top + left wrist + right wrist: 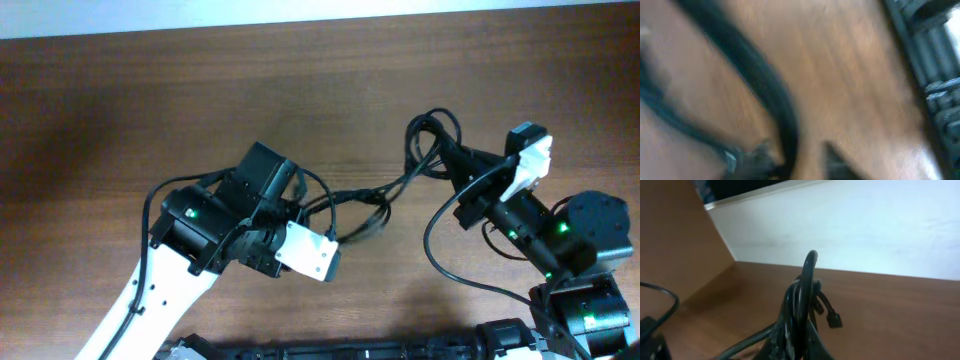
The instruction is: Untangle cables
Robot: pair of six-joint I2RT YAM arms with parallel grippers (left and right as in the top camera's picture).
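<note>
The cables [400,183] are thin black cords stretched across the middle of the wooden table between my two grippers. My right gripper [447,160] is shut on their looped end; in the right wrist view the loop [807,290] stands up from its jaws [800,350], with a small plug [834,321] hanging to the right. My left gripper [297,207] is at the other end of the cables. The left wrist view is blurred: a black cord [775,95] runs down between the fingers [800,162], which are partly open. A loose plug end [375,225] lies near the left gripper.
The table's far edge meets a white surface [300,15] at the top. A black rail [400,345] runs along the front edge. The right arm's own thicker wire [440,260] loops over the table beside its base [590,250].
</note>
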